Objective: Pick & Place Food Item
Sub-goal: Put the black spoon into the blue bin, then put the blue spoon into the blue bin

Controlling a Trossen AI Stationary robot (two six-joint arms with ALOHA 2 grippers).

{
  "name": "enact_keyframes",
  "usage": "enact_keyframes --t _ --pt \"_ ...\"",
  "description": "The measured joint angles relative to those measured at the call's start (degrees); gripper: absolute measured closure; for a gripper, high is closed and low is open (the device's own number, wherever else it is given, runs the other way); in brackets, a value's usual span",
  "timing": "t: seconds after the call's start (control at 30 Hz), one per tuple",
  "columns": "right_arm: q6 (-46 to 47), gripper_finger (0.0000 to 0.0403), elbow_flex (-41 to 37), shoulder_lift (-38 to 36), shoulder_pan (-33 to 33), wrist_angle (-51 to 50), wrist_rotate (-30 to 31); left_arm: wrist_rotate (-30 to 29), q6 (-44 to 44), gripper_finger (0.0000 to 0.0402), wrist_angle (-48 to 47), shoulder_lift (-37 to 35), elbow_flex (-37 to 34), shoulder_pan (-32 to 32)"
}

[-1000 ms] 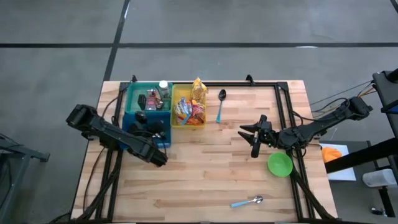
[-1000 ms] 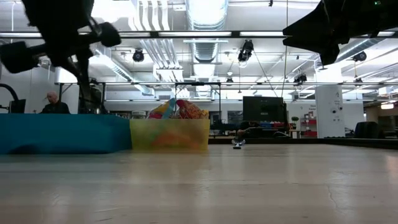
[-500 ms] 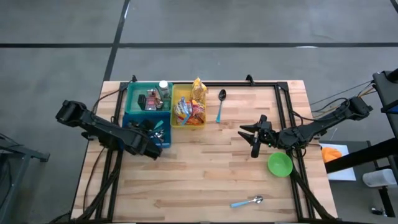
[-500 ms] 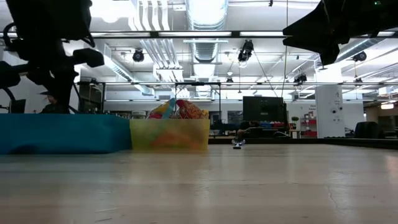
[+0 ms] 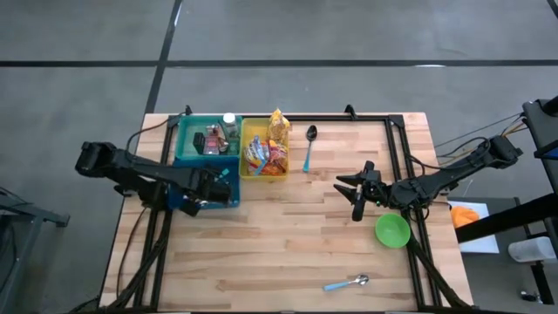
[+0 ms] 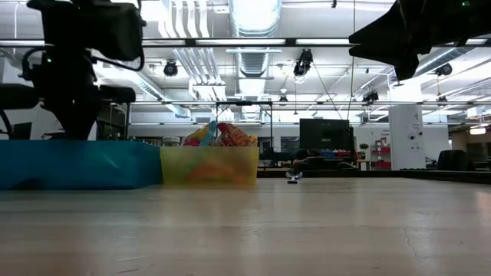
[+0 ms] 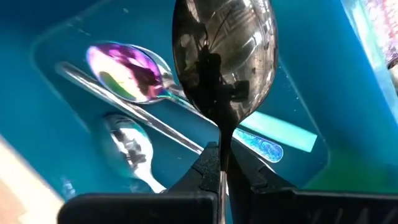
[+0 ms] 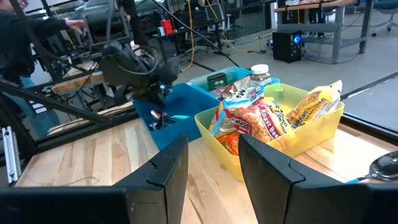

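My left gripper (image 5: pixel 214 182) hangs over the blue bin (image 5: pixel 180 166) at the table's left, pointing steeply down, shut on a dark shiny spoon (image 7: pixel 224 56). Below it the bin (image 7: pixel 311 74) holds an iridescent spoon (image 7: pixel 127 71), a silver spoon (image 7: pixel 127 149) and a teal-handled one (image 7: pixel 273 134). Snack packs (image 5: pixel 267 157) fill the yellow bin (image 5: pixel 248 131) beside it. My right gripper (image 5: pixel 350 194) hovers open and level over the table's right half, nothing between its fingers (image 8: pixel 155 174). My left gripper pinches the spoon's thin handle (image 7: pixel 222 140) just behind the bowl, between its two shut fingers. The fingers come from above, slanting down. The spoon sticks out past the fingertips in line with them, bowl foremost, clear of the spoons in the bin.
A teal bin (image 5: pixel 207 138) with small items stands at the far left. A dark spoon with a blue handle (image 5: pixel 309 144) lies right of the yellow bin. A green bowl (image 5: pixel 392 230) sits beside my right arm; another spoon (image 5: pixel 349 283) lies near the front edge.
My left gripper has shifted only slightly across, staying over the blue bin. It has sunk a little, tipped more steeply down and rolled, staying shut on the spoon. My right arm has kept still.
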Motion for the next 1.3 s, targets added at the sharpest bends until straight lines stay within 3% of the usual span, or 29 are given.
enact_keyframes --t 0.4,0.53,0.9,1.3 --pt "0.0 0.0264 0.0 0.0 -0.02 0.02 0.0 5.69 9.2 0.0388 8.64 0.0 -4.36 6.32" --pt "0.0 0.0264 0.0 0.0 -0.02 0.02 0.0 5.76 10.59 0.0351 8.82 0.0 -4.29 6.47" --pt "0.0 0.0264 0.0 0.0 -0.02 0.02 0.0 5.25 11.69 0.0197 9.7 0.0 -4.29 6.47" --pt "0.0 0.0264 -0.01 0.0 -0.01 0.02 0.0 5.1 13.06 0.0178 9.74 -0.11 -3.91 6.47"
